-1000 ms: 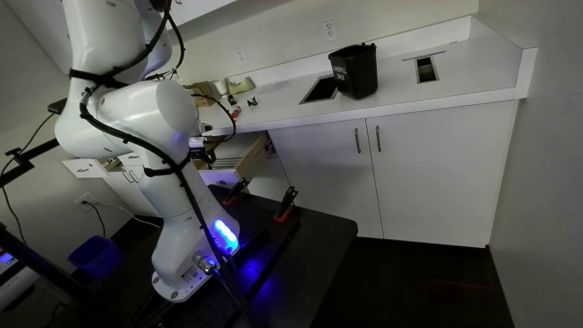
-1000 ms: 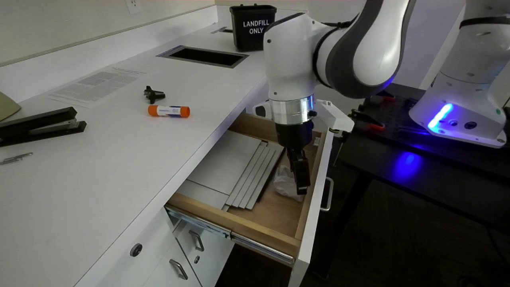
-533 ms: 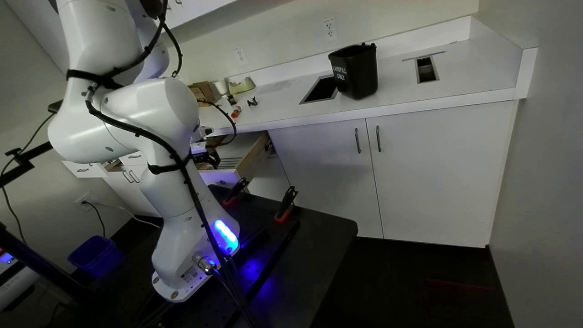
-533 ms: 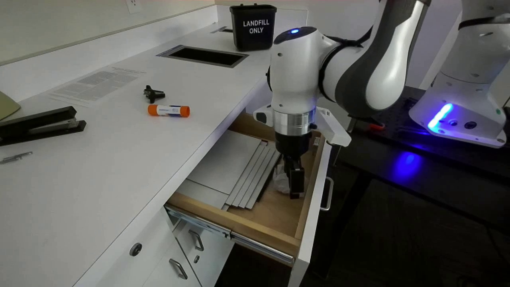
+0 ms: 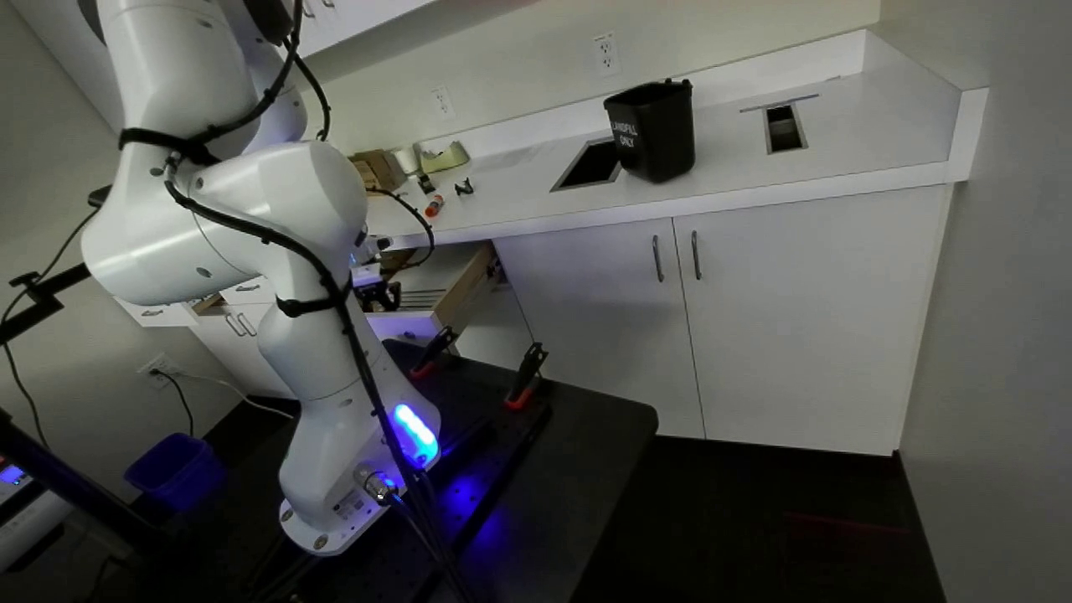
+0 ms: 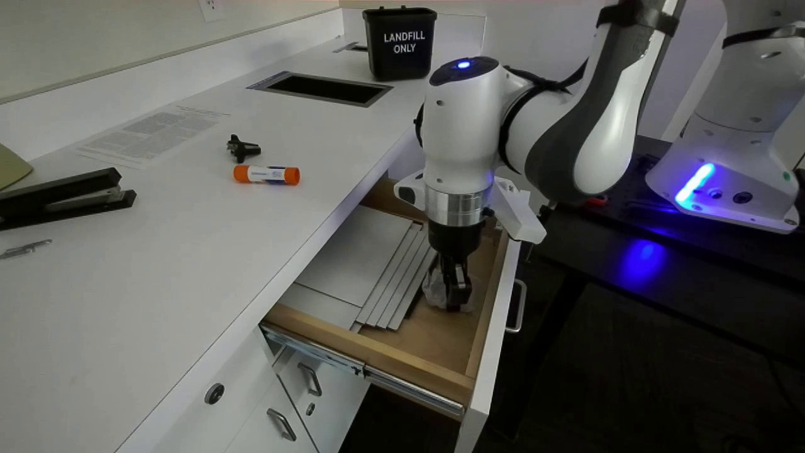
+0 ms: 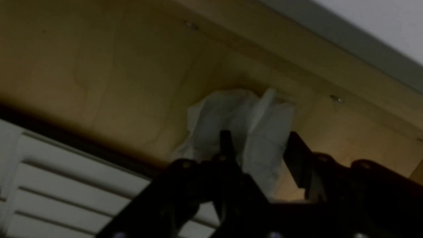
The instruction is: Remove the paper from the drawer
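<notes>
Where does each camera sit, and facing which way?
An exterior view: high behind the arm base, facing the counter; arm shows at left.
An exterior view: high beside the counter, facing along it into the drawer; wrist, pincer, base show.
Wrist view: on the wrist, facing the paper; fingers show.
Both exterior views share the landfill bin.

Along the shallow tan-wood drawer with a white front [image 6: 402, 360], bare floor [image 7: 138, 72] lay free on both sides of the crumpled white paper [image 7: 228, 110]. On its side toward the flat white countertop [image 6: 157, 251], stacked pale-grey panels [image 6: 358, 258] lay in the way; on its opposite side rose a tan wooden front wall [image 7: 314, 56]. Over the paper, the black two-fingered gripper [image 7: 259, 137] took up the room.
</notes>
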Motion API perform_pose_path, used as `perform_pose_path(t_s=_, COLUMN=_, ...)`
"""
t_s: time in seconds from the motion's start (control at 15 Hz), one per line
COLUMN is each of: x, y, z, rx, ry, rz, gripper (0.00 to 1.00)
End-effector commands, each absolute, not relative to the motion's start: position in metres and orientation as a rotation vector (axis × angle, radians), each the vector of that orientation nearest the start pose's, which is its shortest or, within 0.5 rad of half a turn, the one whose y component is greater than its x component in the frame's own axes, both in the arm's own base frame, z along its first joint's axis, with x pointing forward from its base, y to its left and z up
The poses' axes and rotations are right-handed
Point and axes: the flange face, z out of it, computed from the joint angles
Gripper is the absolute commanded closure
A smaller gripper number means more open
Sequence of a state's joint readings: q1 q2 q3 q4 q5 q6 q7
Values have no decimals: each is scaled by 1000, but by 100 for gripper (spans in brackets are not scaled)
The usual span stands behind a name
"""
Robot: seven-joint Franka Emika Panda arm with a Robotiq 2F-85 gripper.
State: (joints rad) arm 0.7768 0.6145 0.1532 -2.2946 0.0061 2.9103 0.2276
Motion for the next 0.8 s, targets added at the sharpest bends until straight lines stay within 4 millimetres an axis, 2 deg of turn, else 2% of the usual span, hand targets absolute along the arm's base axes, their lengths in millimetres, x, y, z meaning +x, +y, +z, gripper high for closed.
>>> perform_pose_path(t_s=0.0, x=296, y=421, z=93, rx=-2899, ry=-1007, rz=13, gripper=87)
perform_pose_path(t_s=0.07, x=293, y=424, z=97, rx=-2902, ry=-1015, rz=6, gripper=95)
perform_pose_path(t_s=0.13, x=290, y=426, z=102, rx=-2906, ry=-1018, rz=4, gripper=98)
perform_pose_path(t_s=0.27, x=284, y=431, z=119, rx=-2915, ry=-1006, rz=-5, gripper=98)
perform_pose_path(t_s=0.53, x=283, y=441, z=179, rx=-2936, ry=-968, rz=-121, gripper=98)
perform_pose_path(t_s=0.73, x=299, y=442, z=230, rx=-2992, ry=-923, rz=-262, gripper=98)
